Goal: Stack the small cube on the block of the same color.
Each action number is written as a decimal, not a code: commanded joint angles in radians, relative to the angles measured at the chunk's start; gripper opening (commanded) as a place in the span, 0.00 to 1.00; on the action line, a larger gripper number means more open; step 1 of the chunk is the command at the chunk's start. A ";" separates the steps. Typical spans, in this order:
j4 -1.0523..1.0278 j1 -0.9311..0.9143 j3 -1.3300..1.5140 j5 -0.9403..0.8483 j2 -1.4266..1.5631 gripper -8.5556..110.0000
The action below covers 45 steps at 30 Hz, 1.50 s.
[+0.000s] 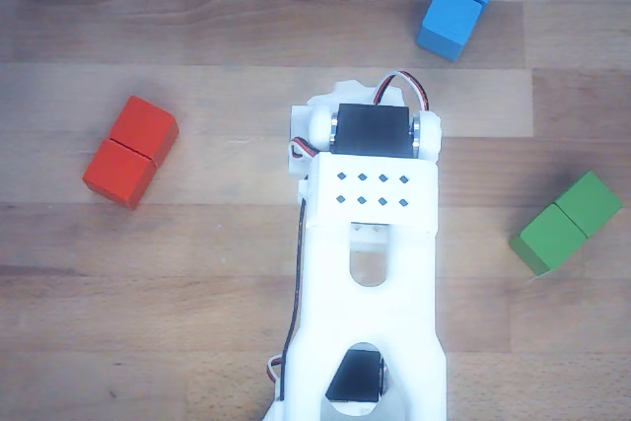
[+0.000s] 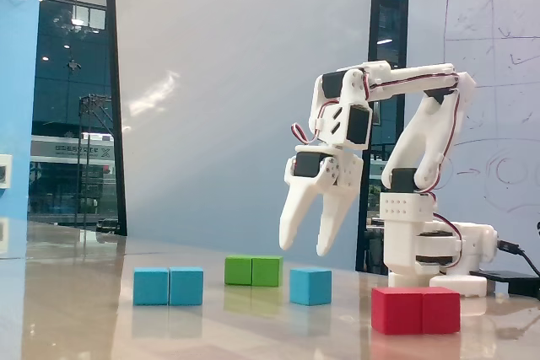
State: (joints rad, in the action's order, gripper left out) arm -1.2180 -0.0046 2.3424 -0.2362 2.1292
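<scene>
Fingers [image 2: 305,246]: spread apart, empty, tips pointing down, hanging in the air above the bench [image 2: 84,309] in the fixed view.
Small cube [image 2: 310,286]: light blue, flat on the bench, below the fingers and a little right of them; no contact. Hidden under the arm in the other view.
Blue block [image 2: 169,286]: oblong with a seam, well left of the small cube; top right corner in the other view [image 1: 460,2].
Green block [image 2: 253,271]: behind, between blue block and small cube.
Red block [image 2: 416,310]: nearest the camera, front right, in front of the arm's base.
</scene>
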 commanded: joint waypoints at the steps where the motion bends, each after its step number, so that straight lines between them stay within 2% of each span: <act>1: 0.018 -0.002 -0.020 0.002 0.031 0.32; 30: 0.040 -0.014 0.018 0.014 -0.103 0.32; 38: 0.124 -0.014 0.014 0.166 -0.169 0.32; 45: 0.127 -0.014 0.012 0.172 -0.183 0.32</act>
State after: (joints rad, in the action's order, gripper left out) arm -1.1075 -0.0107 2.3669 -0.0721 1.9405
